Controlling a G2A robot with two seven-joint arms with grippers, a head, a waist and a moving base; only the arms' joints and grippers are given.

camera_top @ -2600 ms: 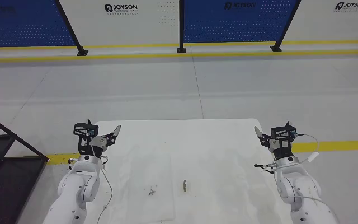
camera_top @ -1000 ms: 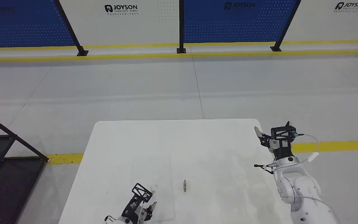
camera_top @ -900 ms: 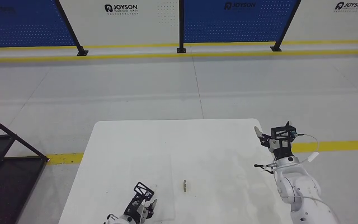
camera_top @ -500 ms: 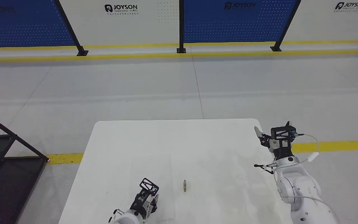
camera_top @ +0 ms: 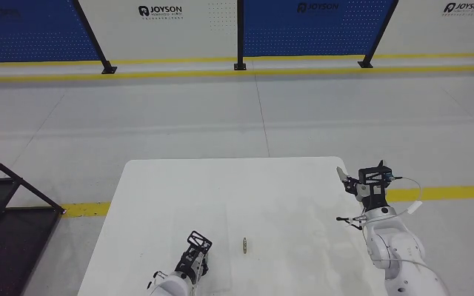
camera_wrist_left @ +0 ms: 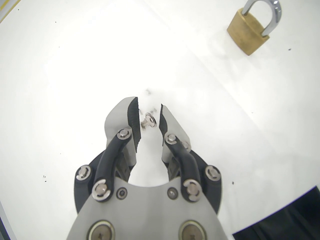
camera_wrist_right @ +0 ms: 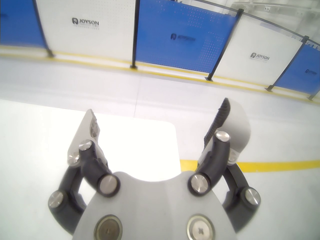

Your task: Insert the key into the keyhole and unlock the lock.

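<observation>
Lock (camera_wrist_left: 247,36) on white table (camera_top: 296,192), near front edge, brass body, shackle closed. Right gripper (camera_wrist_right: 157,111) spread wide, up by table's right edge. Left gripper (camera_wrist_left: 149,106) low over tabletop, fingers narrowly parted either side of key (camera_wrist_left: 149,121), not pinching it; key near lock, not touching.

Left gripper (camera_wrist_left: 147,106) pointing down, jaws narrowly apart, right gripper (camera_wrist_right: 158,108) jaws wide
</observation>
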